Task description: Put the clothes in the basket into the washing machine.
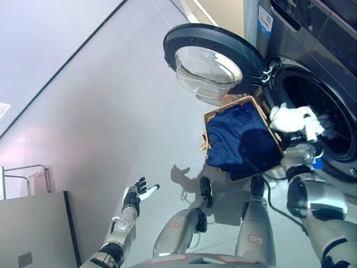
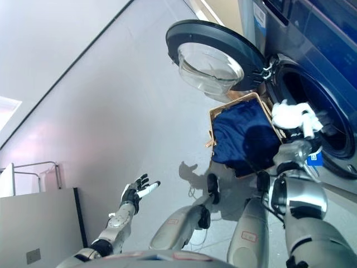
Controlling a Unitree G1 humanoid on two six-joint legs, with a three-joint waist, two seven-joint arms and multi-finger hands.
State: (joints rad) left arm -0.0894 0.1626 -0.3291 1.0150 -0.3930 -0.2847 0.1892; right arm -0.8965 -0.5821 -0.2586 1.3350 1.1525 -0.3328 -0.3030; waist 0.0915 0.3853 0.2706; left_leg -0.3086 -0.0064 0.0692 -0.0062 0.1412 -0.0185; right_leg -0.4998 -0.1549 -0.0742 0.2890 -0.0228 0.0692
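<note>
The washing machine [image 1: 312, 33] stands at the right, its round door [image 1: 209, 58] swung open to the left and its dark drum [image 1: 318, 111] exposed. On the floor before it sits a wicker basket [image 1: 207, 120] holding dark blue clothes [image 1: 240, 139]. My right hand [image 1: 304, 127] is raised at the drum's lower rim, above the basket's right edge, with its fingers curled round a small white cloth [image 1: 285, 117]. My left hand [image 1: 135, 196] hovers open over the floor at the lower left, far from the basket.
A grey cabinet top [image 1: 33, 229] and a metal rack [image 1: 25, 173] occupy the lower left corner. Bare grey floor [image 1: 111, 100] stretches left of the machine. The open door [image 2: 215, 56] overhangs the basket's far side.
</note>
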